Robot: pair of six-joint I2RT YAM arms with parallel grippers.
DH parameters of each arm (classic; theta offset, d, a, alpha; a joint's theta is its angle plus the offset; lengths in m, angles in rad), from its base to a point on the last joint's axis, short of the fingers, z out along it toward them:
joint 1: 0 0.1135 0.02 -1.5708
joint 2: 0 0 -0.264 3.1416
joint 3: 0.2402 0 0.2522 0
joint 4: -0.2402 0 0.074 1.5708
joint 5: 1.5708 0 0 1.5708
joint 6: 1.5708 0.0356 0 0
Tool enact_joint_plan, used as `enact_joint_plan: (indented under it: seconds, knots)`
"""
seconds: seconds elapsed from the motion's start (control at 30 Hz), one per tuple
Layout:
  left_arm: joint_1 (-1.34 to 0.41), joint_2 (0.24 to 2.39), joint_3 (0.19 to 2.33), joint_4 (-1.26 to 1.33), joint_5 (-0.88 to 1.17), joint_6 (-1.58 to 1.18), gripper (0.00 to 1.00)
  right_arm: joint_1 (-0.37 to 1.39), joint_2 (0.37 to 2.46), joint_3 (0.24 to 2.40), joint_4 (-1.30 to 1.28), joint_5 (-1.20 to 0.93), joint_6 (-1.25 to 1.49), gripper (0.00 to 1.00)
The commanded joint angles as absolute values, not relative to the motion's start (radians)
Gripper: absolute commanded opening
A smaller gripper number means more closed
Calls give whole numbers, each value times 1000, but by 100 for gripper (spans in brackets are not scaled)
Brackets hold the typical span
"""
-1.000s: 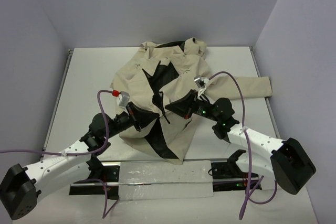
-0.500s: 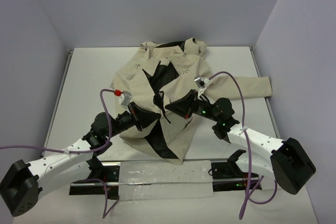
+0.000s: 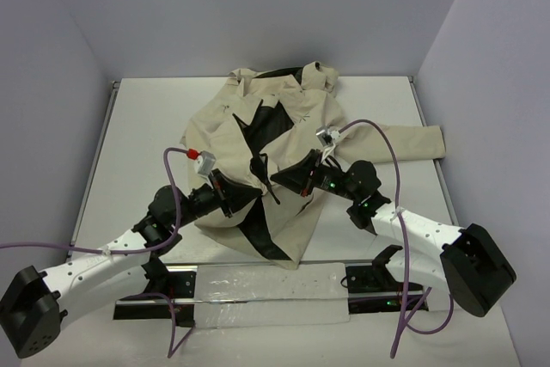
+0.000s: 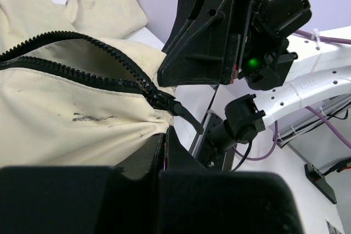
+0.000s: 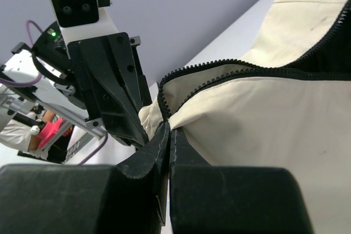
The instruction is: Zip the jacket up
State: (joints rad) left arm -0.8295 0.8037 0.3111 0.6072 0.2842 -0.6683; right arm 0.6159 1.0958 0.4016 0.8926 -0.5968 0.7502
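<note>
The beige jacket lies open on the white table, black lining showing down its middle. My left gripper is shut on the jacket's left front panel near the hem; in the left wrist view the cream fabric runs into the closed jaws, with the black zipper slider and its pull tab just above the tips. My right gripper is shut on the right front panel; the right wrist view shows the zipper teeth ending at the closed jaws. The two grippers face each other, a few centimetres apart.
The jacket's right sleeve stretches toward the table's right edge. The hood lies at the back. A metal rail holding the arm bases runs along the near edge. Purple cables arch over both arms.
My left gripper has hardly moved. The right gripper has shifted only slightly.
</note>
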Motion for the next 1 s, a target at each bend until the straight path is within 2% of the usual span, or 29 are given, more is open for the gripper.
enact_joint_plan:
  seconds: [0.0, 0.6, 0.97]
  knots:
    - [-856, 822, 291, 590, 374, -683, 0, 607, 1075, 407, 889, -484, 691, 0]
    - [-865, 828, 278, 616, 395, -704, 0, 609, 1057, 426, 863, -431, 673, 0]
    - [-888, 846, 288, 607, 341, -723, 0, 607, 1057, 400, 836, -434, 661, 0]
